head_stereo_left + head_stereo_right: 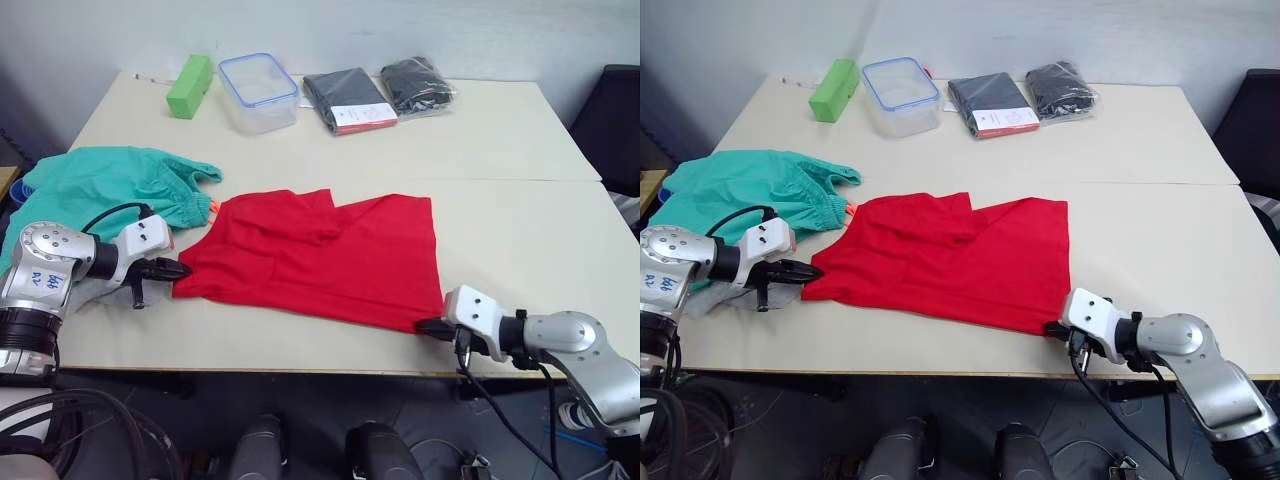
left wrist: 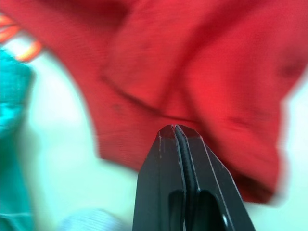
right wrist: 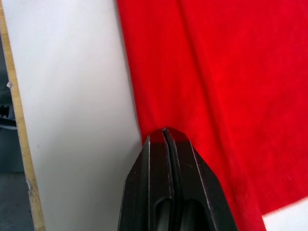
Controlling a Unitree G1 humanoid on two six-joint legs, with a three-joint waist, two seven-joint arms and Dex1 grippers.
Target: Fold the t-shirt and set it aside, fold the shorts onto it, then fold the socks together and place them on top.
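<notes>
A: Near edge – only right gripper pinched shut on the t-shirt [image 1: 320, 255], left gripper [image 1: 176, 269] shut but empty just over its left corner, right gripper [image 1: 428, 326] at its right

B: Shorts [image 1: 110, 185] beside it, left. Far back, clear tub [image 1: 258, 92], contents can't tell

shorts [image 1: 100, 185] cut off at frame edge; socks [image 1: 100, 290] mostly behind left arm.

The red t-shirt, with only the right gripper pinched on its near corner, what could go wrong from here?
1. The t-shirt is already rumpled, so lifting may fold it crooked.
2. The right gripper holds a corner at the table edge; a slip could drop it.
3. The left gripper is beside the shorts and could snag them.
</notes>
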